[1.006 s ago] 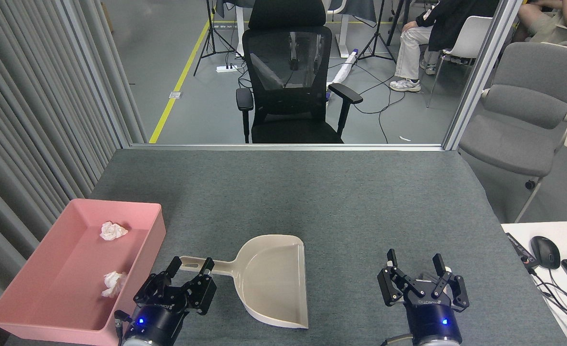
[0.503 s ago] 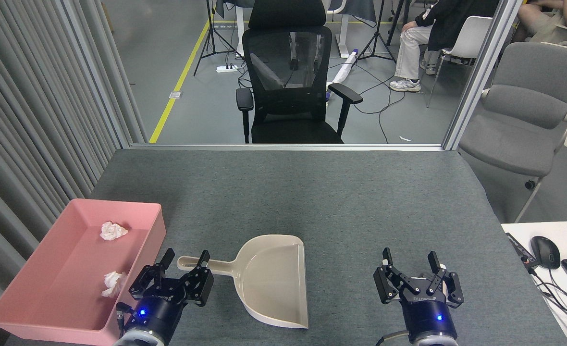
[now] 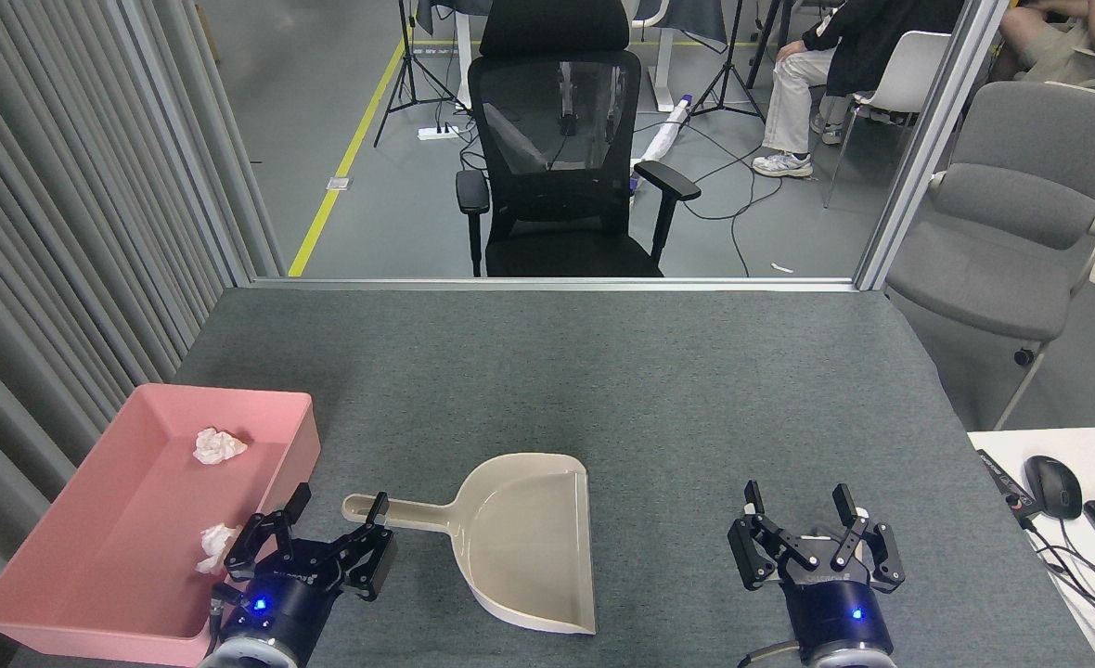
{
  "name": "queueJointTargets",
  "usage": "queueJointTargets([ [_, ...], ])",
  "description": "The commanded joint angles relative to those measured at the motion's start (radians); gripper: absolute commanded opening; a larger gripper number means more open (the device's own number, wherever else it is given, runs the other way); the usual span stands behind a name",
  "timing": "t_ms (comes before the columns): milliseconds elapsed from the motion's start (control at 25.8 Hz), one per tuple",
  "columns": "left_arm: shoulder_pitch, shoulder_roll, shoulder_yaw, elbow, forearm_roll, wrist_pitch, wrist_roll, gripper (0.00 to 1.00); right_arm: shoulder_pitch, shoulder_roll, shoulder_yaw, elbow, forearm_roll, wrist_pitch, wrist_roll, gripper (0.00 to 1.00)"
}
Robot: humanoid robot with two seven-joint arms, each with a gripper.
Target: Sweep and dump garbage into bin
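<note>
Two crumpled white wads of garbage lie inside the pink bin (image 3: 37, 566) at the table's left edge: one wad (image 3: 218, 445) near its far end, the other (image 3: 216, 547) by its right wall. A beige dustpan (image 3: 529, 543) lies flat on the grey table, empty, its handle pointing left. My left gripper (image 3: 336, 508) is open, just in front of the handle's end and over the bin's right wall, holding nothing. My right gripper (image 3: 798, 508) stands open near the front right of the table, empty.
A black office chair (image 3: 557, 158) stands beyond the table's far edge, a grey chair (image 3: 1021, 223) to the right. A white desk with a mouse (image 3: 1053, 486) and keyboard adjoins the front right. Grey slatted wall runs along the left.
My left gripper has moved a little leftward. The right gripper has barely shifted. Dustpan and wads stay put.
</note>
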Motion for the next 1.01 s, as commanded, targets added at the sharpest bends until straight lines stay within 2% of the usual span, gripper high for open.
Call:
queueJointTargets([
  [0, 0.001, -0.029, 0.014, 0.001, -0.001, 0.023, -0.001, 0.92, 0.002, -0.002, 0.001, 0.000, -0.001, -0.044, 0.000, 1.00],
  [967, -0.017, -0.030, 0.038, -0.012, -0.003, 0.024, 0.011, 0.93, -0.004, -0.002, -0.002, 0.021, -0.038, -0.052, 0.002, 1.00],
])
